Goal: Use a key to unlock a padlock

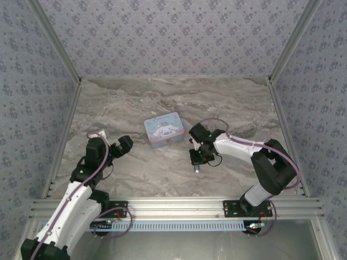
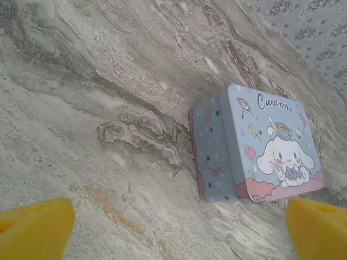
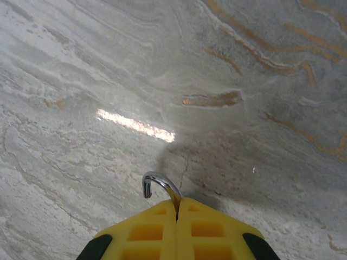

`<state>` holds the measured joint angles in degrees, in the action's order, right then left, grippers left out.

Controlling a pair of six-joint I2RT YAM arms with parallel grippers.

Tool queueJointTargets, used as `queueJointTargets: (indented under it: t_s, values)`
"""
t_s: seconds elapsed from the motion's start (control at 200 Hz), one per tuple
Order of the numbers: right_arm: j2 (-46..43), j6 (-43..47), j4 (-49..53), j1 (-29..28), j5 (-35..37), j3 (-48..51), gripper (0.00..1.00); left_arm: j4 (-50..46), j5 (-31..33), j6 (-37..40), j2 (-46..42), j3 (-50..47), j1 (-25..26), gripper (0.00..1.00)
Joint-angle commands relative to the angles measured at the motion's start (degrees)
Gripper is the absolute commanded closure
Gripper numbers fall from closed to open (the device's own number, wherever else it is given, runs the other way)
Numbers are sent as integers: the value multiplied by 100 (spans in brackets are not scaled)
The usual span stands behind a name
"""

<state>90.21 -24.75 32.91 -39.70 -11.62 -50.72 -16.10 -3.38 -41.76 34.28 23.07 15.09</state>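
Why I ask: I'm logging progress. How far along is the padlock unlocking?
Done: the right gripper is shut on the padlock, its silvery shackle hooking out with one end free, so possibly already open. In hand: that grip. Left: confirming the unlock; the left gripper hangs open facing the tin.

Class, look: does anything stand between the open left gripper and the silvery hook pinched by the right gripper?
Nothing visible lies directly between left gripper and hook; the tin sits just off that line.
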Motion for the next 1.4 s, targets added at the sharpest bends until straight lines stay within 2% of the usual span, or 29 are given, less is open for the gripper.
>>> queueJointTargets:
  t_s: [0.0,0.61,0.844,1.169,1.394]
  values:
    - [100,17,-124,28,-16,-128,99,118,-59,124,8,47,-33,1]
    - [28,17,-232,24,4,-44,91,15,-50,72,57,117,-34,1]
    - [-226,-38,-243,28,198,-17,77,-29,-48,1,94,169,-37,1]
    - [-1128,-49,-161,93,692,76,67,-73,-57,-34,263,402,-39,0]
    - [-2236,-78,-344,364,1457,454,62,-95,140,1,316,555,-41,1]
